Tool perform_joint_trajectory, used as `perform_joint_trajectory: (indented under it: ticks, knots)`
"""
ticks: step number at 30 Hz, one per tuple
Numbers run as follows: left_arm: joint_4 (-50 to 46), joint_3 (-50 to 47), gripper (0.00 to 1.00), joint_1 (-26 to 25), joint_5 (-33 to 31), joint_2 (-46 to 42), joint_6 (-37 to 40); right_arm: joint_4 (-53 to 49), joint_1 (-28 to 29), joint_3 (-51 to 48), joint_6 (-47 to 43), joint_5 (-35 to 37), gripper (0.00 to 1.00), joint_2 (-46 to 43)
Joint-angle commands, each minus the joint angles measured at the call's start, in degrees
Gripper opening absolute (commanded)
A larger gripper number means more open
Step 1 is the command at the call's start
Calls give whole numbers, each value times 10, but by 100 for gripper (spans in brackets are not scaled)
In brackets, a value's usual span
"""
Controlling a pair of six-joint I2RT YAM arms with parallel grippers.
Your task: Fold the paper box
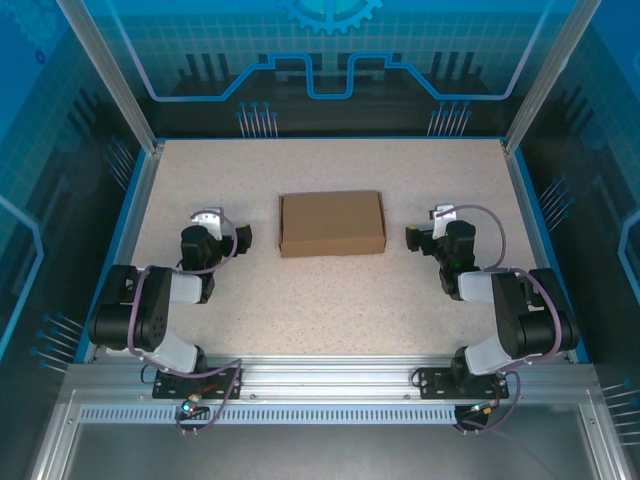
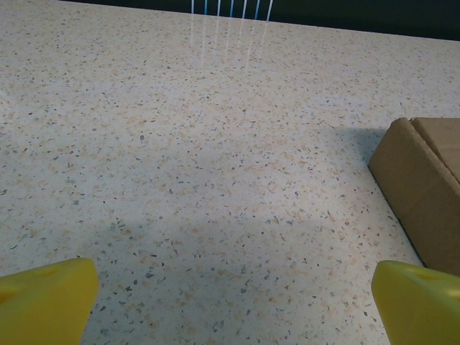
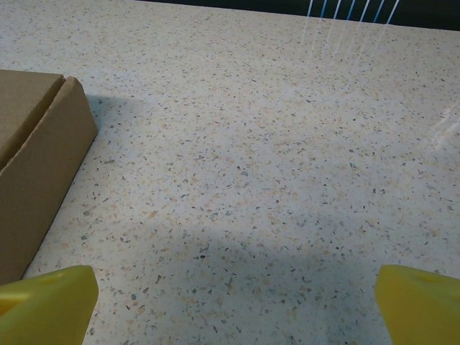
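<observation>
The paper box (image 1: pixel 332 223) is a closed, shallow brown cardboard box lying flat in the middle of the speckled table (image 1: pixel 330 300). My left gripper (image 1: pixel 240 237) is held low above the table to its left, apart from it, open with nothing between its yellow fingertips (image 2: pixel 47 298). In the left wrist view the box's (image 2: pixel 424 180) end wall shows at the right edge. My right gripper (image 1: pixel 412 238) sits to the right of the box, also open and holding nothing. In the right wrist view the box (image 3: pixel 36 151) shows at the left, beyond the yellow fingertips (image 3: pixel 420 302).
Blue-lit enclosure walls (image 1: pixel 130 130) and metal posts ring the table. The aluminium rail (image 1: pixel 330 390) with both arm bases runs along the near edge. Bare tabletop lies around the box on all sides.
</observation>
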Motion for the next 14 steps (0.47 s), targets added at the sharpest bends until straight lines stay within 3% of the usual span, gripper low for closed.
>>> perform_joint_trajectory:
  ticks: [1, 14]
  knots:
    - [20, 11, 99, 2, 12, 1, 10, 12, 0, 10, -9, -2, 100, 0]
    - [20, 11, 99, 2, 13, 1, 10, 16, -4, 10, -13, -27, 100, 1]
